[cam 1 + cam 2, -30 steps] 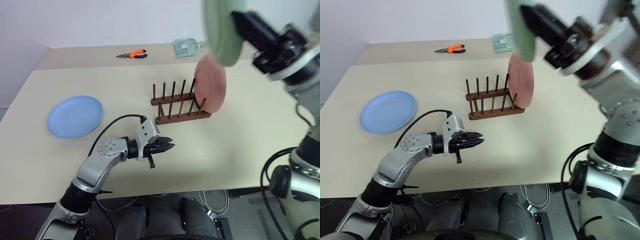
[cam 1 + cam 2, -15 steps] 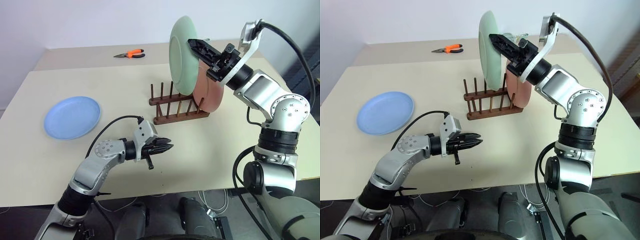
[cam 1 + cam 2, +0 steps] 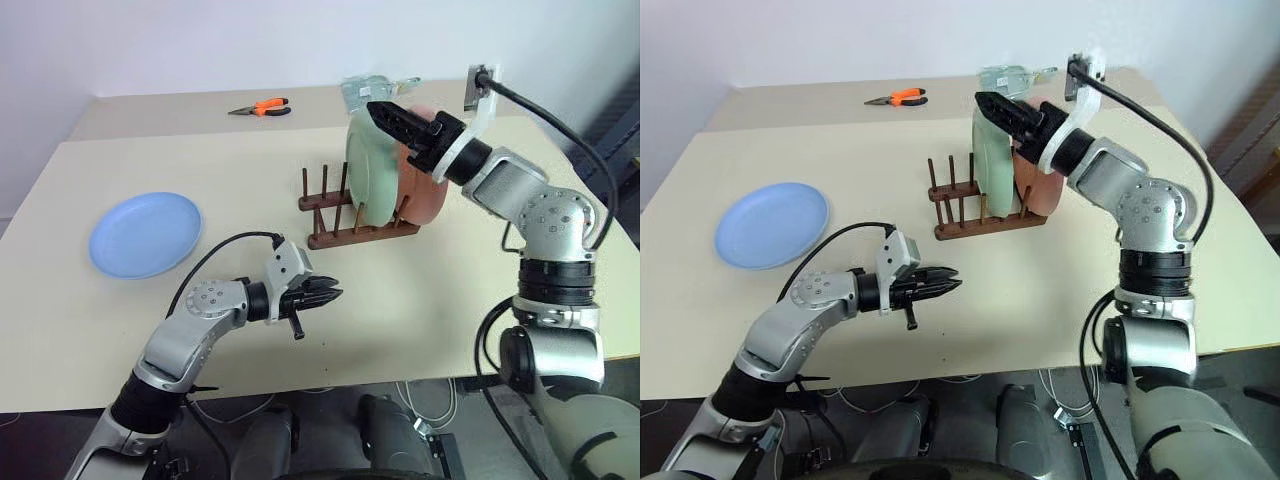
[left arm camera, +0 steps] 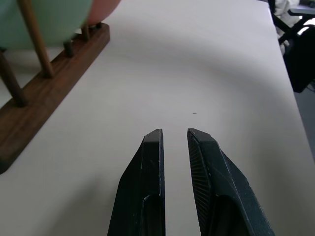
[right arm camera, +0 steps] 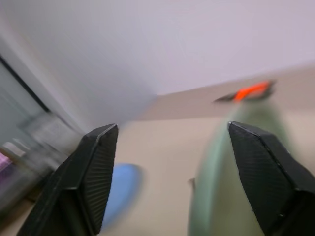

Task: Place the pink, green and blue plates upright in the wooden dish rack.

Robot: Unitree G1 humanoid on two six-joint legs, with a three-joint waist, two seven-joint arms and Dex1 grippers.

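Plates of 3 colours, all round, shallow and matte, sit on the pale table (image 3: 480, 290). The pink plate (image 3: 428, 195) stands upright at the right end of the wooden dish rack (image 3: 345, 220), and the green plate (image 3: 368, 180) stands upright just beside it on its left, its rim down between the thin pegs. The blue plate (image 3: 145, 232) lies flat on the table well apart from the rack, off to the left. The rack is small and dark brown, with 2 base rails and upright pegs; the pegs to the left of the green plate stand free. The right gripper (image 3: 392, 118) reaches in over the top edge of the green plate, and in the right wrist view its fingers (image 5: 93, 172) stand wide apart, with the green rim beside one of them and not pinched. The left gripper (image 3: 330, 296) hovers low over the table in front of the rack, nearly closed with a narrow slit between its fingers (image 4: 147, 182), and it has hold of nothing. Orange-handled pliers (image 3: 264, 107) lie at the far side of the table, and a clear packet (image 3: 365, 88) lies behind the rack.
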